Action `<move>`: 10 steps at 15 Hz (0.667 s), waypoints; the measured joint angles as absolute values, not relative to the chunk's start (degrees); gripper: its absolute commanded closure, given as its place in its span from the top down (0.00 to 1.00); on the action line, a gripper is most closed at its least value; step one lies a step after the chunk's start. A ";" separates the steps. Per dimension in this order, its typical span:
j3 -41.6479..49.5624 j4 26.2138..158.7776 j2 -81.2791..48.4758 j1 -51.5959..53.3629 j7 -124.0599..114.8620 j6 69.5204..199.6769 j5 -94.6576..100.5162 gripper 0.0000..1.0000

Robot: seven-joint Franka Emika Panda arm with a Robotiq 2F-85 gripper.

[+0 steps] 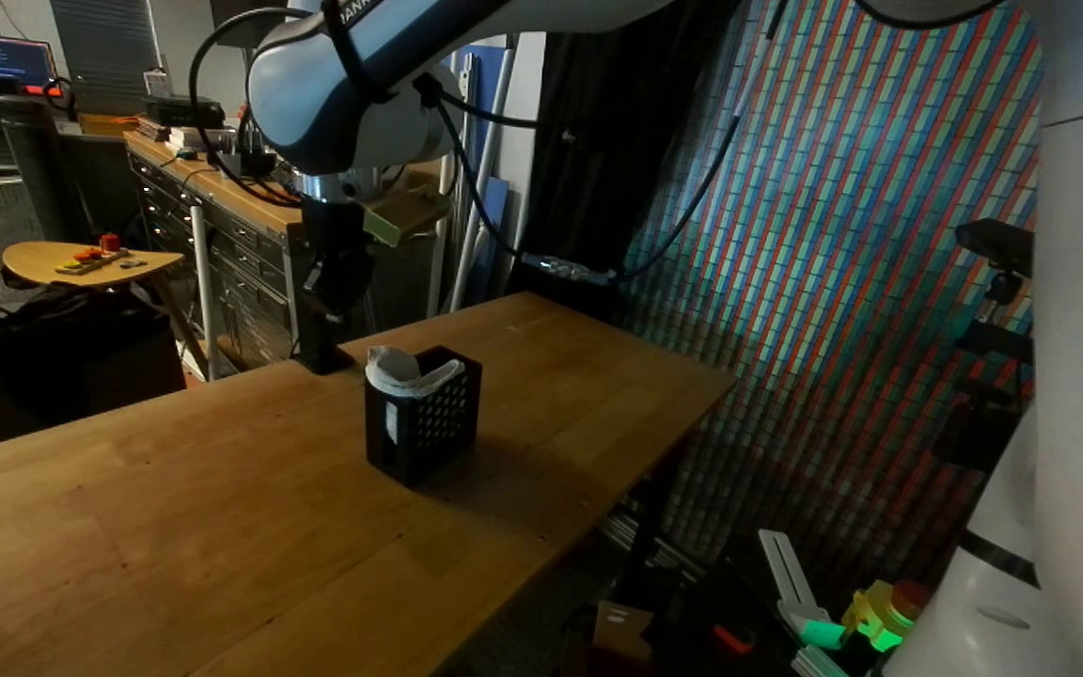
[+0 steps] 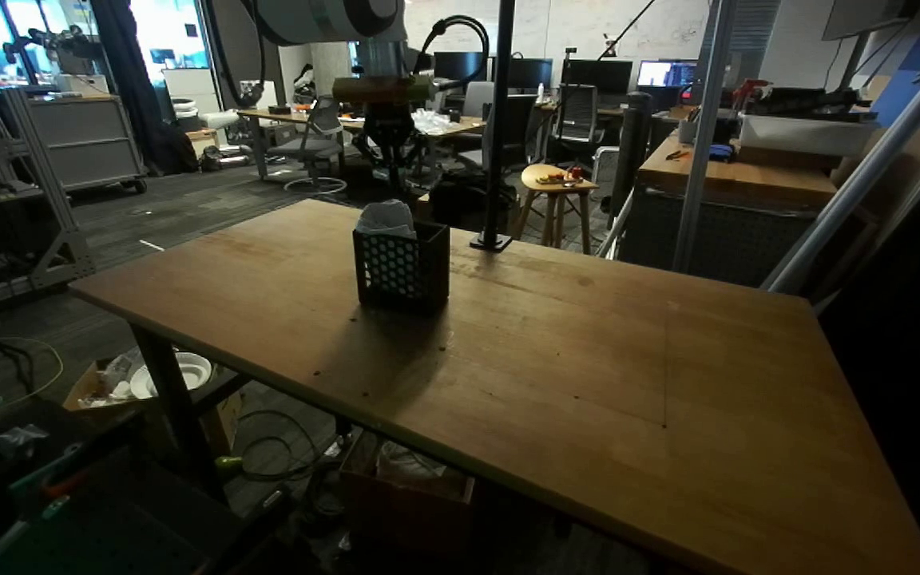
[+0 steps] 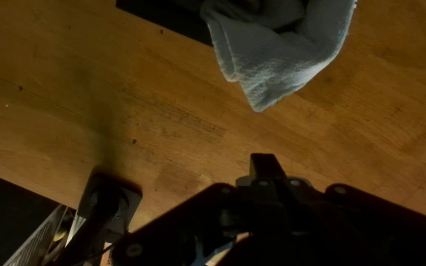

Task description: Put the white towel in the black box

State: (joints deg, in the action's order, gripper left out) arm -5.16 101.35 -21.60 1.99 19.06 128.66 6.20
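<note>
Black Robotiq gripper, your jaws pressed together, above the wooden tabletop. Ahead of the jaws and apart from them, you see the white towel bunched in the upright, perforated black box, a corner overhanging its rim; well beyond the jaws, a wooden stool.

Black cables loop beside the pale, rounded arm; the end effector is black, with round screw heads.
</note>
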 measured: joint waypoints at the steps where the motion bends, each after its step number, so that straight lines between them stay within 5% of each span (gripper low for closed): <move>1: -5.30 100.59 -22.44 1.99 19.83 128.71 6.20 0.04; 10: -5.50 99.14 -26.21 0.84 23.64 130.95 5.19 0.03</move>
